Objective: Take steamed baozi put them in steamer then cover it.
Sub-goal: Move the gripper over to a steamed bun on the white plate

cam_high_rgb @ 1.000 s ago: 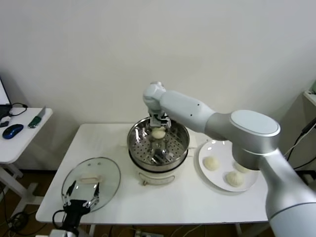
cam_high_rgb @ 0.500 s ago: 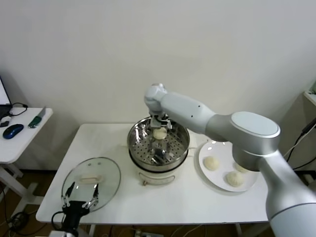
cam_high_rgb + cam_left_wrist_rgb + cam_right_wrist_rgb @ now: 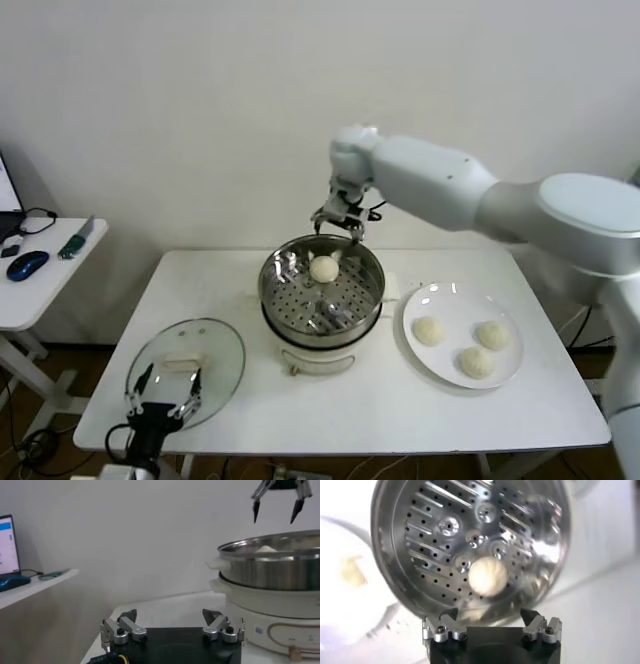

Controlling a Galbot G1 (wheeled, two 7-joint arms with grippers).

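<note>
Open right claw [image 3: 338, 222] above steamer [image 3: 365, 300] far rim, bun [image 3: 323, 268] inside.

I see my right gripper [image 3: 338, 225] hanging open above the far rim of the steamer [image 3: 321, 290], empty. One baozi [image 3: 323, 268] lies inside on the perforated floor. Three more sit on the plate [image 3: 461, 334] to the right. The cover [image 3: 185, 371] lies flat at the table's [image 3: 340, 400] front left, my left gripper [image 3: 160, 400] open just beside it.

We see bright, even room light; glare glints off the steamer [image 3: 322, 290], and the right wrist view blurs toward its washed-out edges.
</note>
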